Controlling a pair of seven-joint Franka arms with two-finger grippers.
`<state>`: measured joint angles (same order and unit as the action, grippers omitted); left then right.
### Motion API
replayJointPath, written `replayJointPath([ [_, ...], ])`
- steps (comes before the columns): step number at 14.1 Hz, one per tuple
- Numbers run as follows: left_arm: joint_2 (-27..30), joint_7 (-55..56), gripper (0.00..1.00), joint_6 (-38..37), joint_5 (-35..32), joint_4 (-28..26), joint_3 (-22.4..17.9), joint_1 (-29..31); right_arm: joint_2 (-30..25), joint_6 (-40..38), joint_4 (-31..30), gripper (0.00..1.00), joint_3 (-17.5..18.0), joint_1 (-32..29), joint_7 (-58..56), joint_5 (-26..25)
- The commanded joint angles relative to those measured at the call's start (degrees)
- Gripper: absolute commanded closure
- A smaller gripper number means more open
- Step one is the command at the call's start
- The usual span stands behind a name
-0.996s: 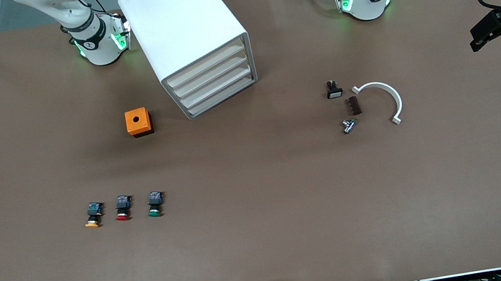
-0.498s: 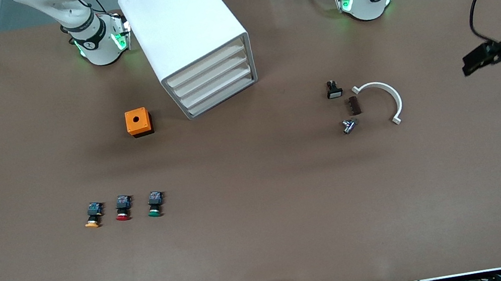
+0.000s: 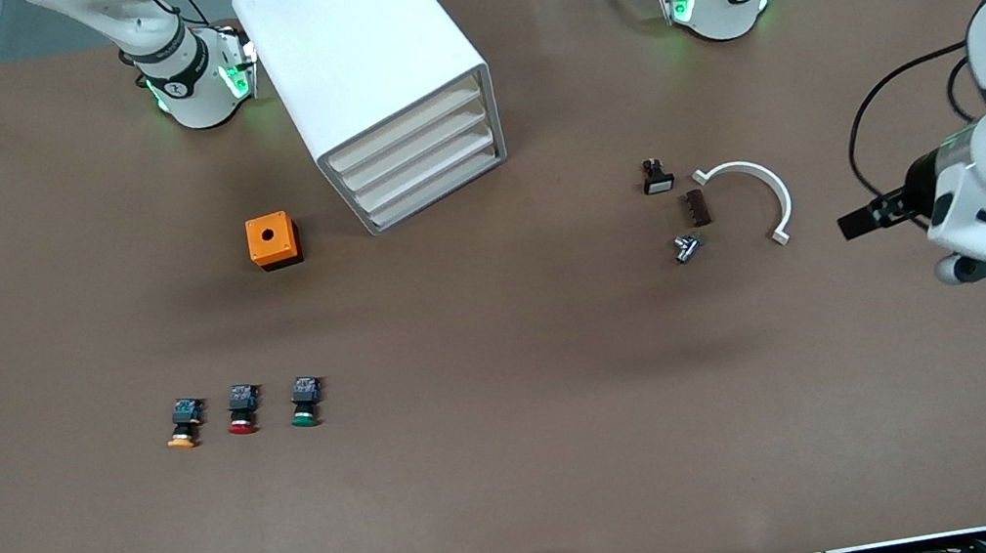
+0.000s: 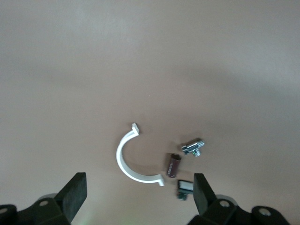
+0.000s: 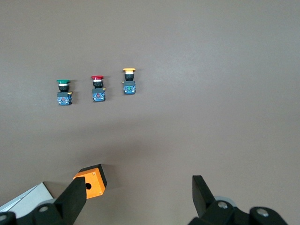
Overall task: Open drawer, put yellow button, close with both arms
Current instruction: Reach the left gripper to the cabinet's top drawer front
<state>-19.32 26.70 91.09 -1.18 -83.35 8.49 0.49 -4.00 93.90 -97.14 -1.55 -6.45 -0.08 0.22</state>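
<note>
the small yellow-capped push-button with a black-blue body point(image 3: 182, 426) lies on its side, long axis running toward the front camera, cap end nearer it. it sits nearer the camera than the orange square box with a round hole point(image 3: 273, 240), beside the red-capped button point(image 3: 242, 410). the left gripper point(image 4: 138, 193) hangs spread open over the white curved plastic clip point(image 4: 132, 160); the right gripper point(image 5: 136, 196), also spread, waits high up, off to the side of the orange box.
</note>
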Motion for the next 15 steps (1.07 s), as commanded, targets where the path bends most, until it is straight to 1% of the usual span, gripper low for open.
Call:
replayJointPath([
  [1,-3.08,15.77,0.0,-0.56,0.04,1.79,0.3,-1.97,-0.39,0.41,-0.24,0.0,0.59,-0.58,0.7,0.05],
  [3,-5.72,28.69,0.0,-0.65,1.34,1.79,0.39,-3.91,-0.39,0.4,-0.33,0.0,0.5,-0.58,0.7,0.05],
  [4,-6.6,35.2,0.0,-0.65,3.62,1.79,0.3,-5.14,-0.39,0.67,-0.59,0.0,0.58,-0.58,0.7,0.05],
  [6,-8.89,44.7,0.0,-0.65,8.1,1.79,0.3,-7.43,-0.3,0.76,-0.94,0.0,0.59,-0.58,0.7,0.05],
  [7,-10.12,48.84,0.01,-0.65,10.21,1.79,0.39,-8.39,-0.39,0.93,-2.08,0.0,0.59,-0.58,0.7,0.13],
  [8,-11.43,54.37,0.02,-1.0,13.28,1.62,0.39,-9.36,-0.48,0.93,-2.61,0.0,0.59,-0.67,0.78,0.13],
  [10,-13.46,65.97,0.07,-1.0,23.62,1.7,0.39,-11.82,-0.48,0.41,-2.62,0.0,0.59,-0.58,0.78,0.22],
  [11,-14.51,70.9,0.07,-1.0,27.59,1.7,0.39,-13.22,-0.65,0.23,-2.7,0.0,0.59,-0.58,0.78,0.22],
  [15,-17.68,87.95,0.07,-1.0,37.01,1.61,0.48,-18.67,-1.44,0.23,-3.32,0.0,0.59,-0.67,0.87,0.4],
])
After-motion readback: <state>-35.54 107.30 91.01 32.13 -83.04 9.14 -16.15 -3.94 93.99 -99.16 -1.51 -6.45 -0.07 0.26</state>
